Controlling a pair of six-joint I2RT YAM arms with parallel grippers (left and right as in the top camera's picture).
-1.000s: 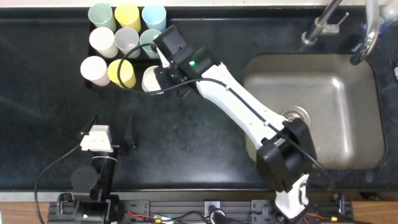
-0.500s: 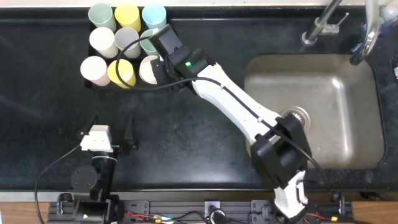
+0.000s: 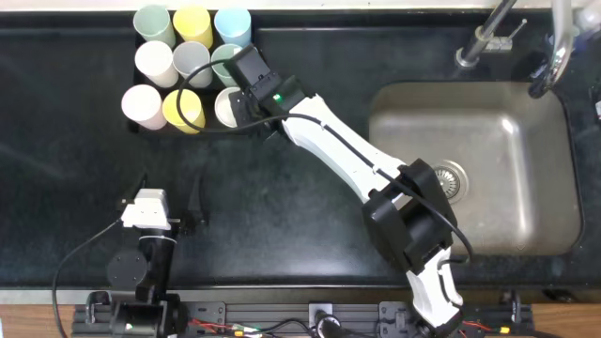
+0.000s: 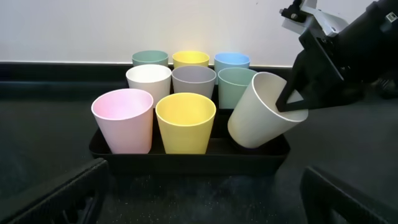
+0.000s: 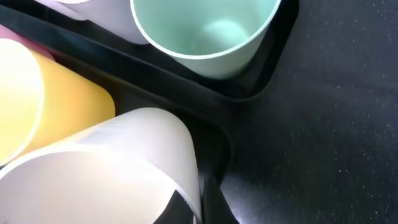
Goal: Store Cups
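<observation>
A black tray (image 3: 134, 127) at the counter's back left holds several upright cups, among them a pink cup (image 4: 123, 118), a yellow cup (image 4: 185, 121) and a mint cup (image 5: 205, 28). My right gripper (image 3: 241, 103) is shut on the rim of a cream cup (image 3: 225, 107), which leans tilted at the tray's front right corner (image 4: 264, 115), its base low inside the tray beside the yellow cup. The cream cup's wall (image 5: 112, 168) sits close to the tray rim (image 5: 249, 93). My left gripper (image 3: 169, 191) rests open and empty in front of the tray (image 4: 186, 163), well short of it.
A steel sink (image 3: 470, 160) with a faucet (image 3: 488, 38) lies to the right. The right arm (image 3: 347, 155) stretches diagonally across the black counter (image 3: 75, 178) from the lower right.
The right gripper has lowered the cream cup and moved it slightly back, at the tray's front right corner. The left arm has stayed still.
</observation>
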